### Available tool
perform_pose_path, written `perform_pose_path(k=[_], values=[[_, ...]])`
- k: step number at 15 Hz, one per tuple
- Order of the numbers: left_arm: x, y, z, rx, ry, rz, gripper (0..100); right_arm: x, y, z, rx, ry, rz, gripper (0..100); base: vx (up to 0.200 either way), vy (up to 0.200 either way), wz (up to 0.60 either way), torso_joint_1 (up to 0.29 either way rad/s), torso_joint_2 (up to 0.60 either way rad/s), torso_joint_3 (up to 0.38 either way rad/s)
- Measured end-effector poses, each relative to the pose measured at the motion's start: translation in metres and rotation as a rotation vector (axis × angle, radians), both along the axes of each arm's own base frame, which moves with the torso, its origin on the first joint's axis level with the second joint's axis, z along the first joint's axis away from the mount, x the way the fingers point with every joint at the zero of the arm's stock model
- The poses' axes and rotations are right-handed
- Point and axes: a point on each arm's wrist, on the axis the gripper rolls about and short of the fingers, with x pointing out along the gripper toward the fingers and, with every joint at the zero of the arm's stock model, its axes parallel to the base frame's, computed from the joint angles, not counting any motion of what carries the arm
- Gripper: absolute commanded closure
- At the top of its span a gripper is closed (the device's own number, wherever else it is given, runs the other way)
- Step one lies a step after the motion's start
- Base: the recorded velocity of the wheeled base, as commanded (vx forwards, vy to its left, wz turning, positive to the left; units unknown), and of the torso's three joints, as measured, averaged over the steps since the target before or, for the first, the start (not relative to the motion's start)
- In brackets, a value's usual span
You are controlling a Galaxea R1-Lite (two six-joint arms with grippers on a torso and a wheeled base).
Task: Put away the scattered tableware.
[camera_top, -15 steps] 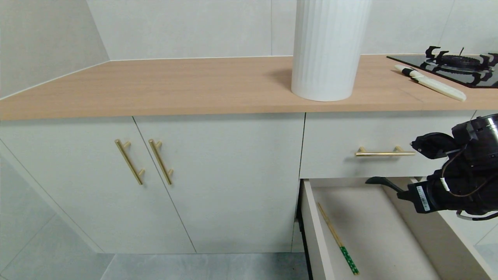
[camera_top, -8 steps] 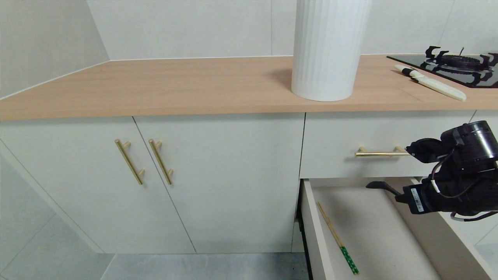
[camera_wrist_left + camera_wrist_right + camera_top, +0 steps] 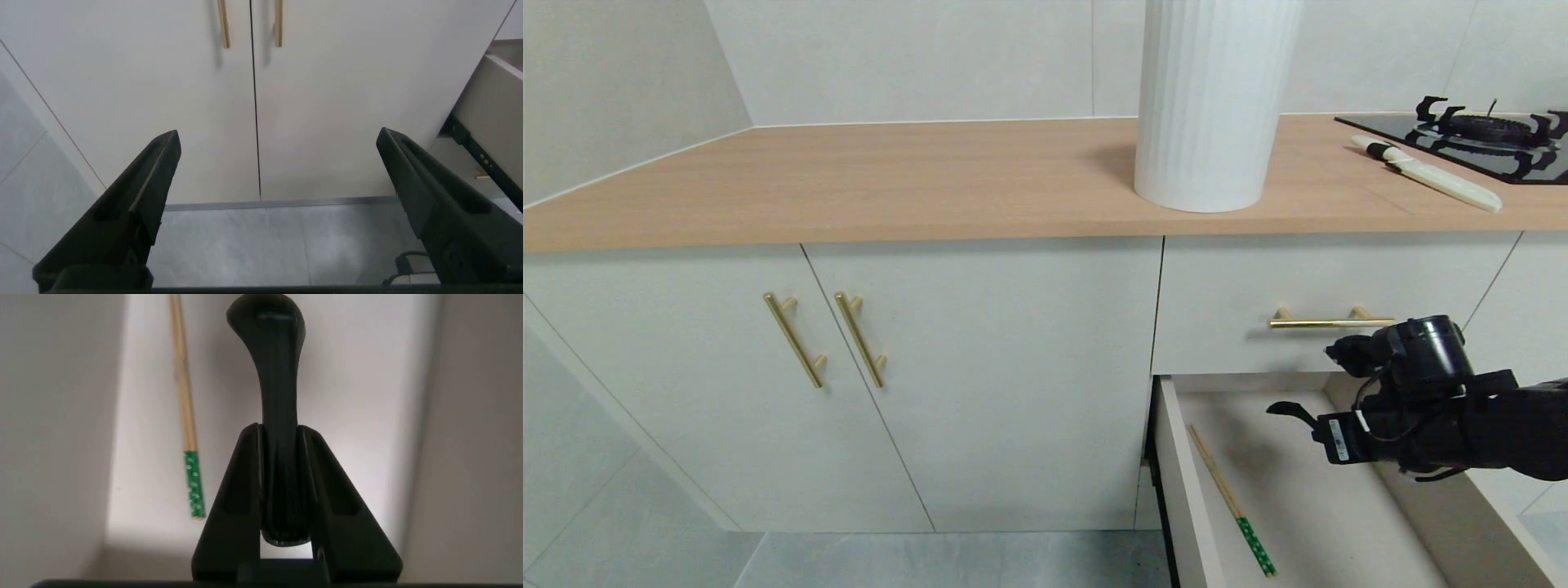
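So the right pincer (image 3: pixel 1331 431) was clenched on a black utensil (image 3: pixel 1286 411) over the open drawer (image 3: pixel 1176 457), chopsticks (image 3: pixel 1229 502) lying by its left wall, while the left pincer (image 3: pixel 276 139) hung released facing the cupboard doors (image 3: pixel 327 98).

Desk (image 3: pixel 890 180) warm wood grain. Vase (image 3: pixel 1213 106) white, vertical ribs. Knife (image 3: pixel 1425 174) cream, black band. Stove (image 3: pixel 1486 135) glossy black. Cabinet doors (image 3: pixel 980 367) pale grey, handles (image 3: pixel 858 339) gold. Drawer (image 3: pixel 1307 506) inside beige. Chopsticks (image 3: pixel 1232 502) light wood, green ends with pale dots. Utensil (image 3: pixel 1289 408) black, right claw (image 3: pixel 278 437) black. Floor (image 3: pixel 931 563) grey tiles.
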Motion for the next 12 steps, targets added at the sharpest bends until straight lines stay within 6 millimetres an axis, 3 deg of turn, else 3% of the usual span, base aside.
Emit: perform_pose_path(k=[7,12], values=[[0.000,0.000,0.000,0.000,0.000,0.000,0,0.026,0.003,-0.057,-0.042,0.009,-0.062,100,0.000,0.000,0.00,0.000,0.00,0.000],[0.000,0.000,0.000,0.000,0.000,0.000,0,0.028,0.004,-0.086,-0.063,0.087,-0.061,100,0.000,0.000,0.00,0.000,0.00,0.000]])
